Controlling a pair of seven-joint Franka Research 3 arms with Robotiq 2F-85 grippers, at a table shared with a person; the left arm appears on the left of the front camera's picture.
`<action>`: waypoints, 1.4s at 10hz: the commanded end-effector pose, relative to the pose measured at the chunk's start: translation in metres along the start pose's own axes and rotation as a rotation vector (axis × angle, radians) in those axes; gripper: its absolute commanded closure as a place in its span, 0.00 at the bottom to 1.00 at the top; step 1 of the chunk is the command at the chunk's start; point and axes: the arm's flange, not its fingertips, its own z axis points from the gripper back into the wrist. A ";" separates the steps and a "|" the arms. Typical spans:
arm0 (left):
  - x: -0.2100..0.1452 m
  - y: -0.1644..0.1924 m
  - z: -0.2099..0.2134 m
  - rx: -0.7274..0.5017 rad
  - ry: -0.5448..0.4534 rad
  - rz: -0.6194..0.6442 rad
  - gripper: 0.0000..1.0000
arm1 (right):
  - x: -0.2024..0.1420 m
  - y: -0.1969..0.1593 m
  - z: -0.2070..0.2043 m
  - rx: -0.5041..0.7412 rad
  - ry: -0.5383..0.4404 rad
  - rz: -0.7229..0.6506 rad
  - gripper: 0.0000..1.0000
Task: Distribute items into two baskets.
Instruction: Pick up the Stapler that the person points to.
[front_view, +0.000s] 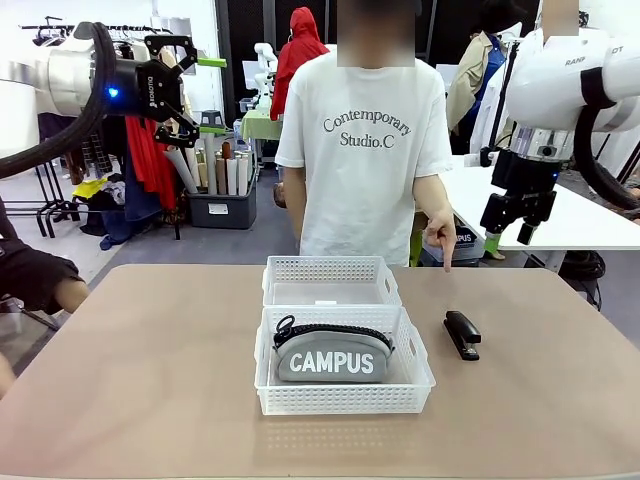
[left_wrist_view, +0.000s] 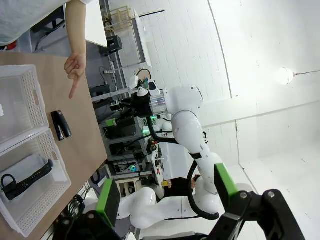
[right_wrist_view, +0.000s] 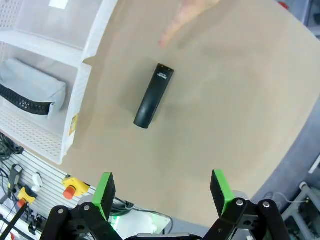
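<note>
Two white lattice baskets stand in the middle of the table, one behind the other. The near basket (front_view: 345, 400) holds the grey CAMPUS pouch (front_view: 332, 355); the far basket (front_view: 331, 281) looks bare inside. A small black stapler (front_view: 462, 333) lies on the table to their right, with the person's finger (front_view: 446, 262) pointing down behind it. My left gripper (front_view: 192, 88) hangs open high at the upper left. My right gripper (front_view: 511, 228) is open above the table's far right, and in its wrist view the stapler (right_wrist_view: 153, 95) lies below its open fingers (right_wrist_view: 106, 189).
The person stands at the far edge behind the baskets. Another person's knee (front_view: 35, 277) rests by the table's left edge. Bare tabletop (front_view: 150, 360) lies left of the baskets and around the stapler. A white table (front_view: 580, 215) stands behind at the right.
</note>
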 end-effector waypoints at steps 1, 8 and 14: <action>0.000 -0.001 0.001 -0.002 0.007 -0.002 0.00 | 0.003 0.029 -0.021 -0.096 -0.035 -0.141 0.00; 0.000 -0.001 0.001 -0.002 0.007 -0.002 0.00 | -0.002 0.032 -0.118 -0.224 -0.018 -0.328 0.00; 0.000 -0.001 0.001 -0.002 0.007 -0.002 0.00 | 0.020 0.035 -0.164 -0.089 0.078 -0.336 0.00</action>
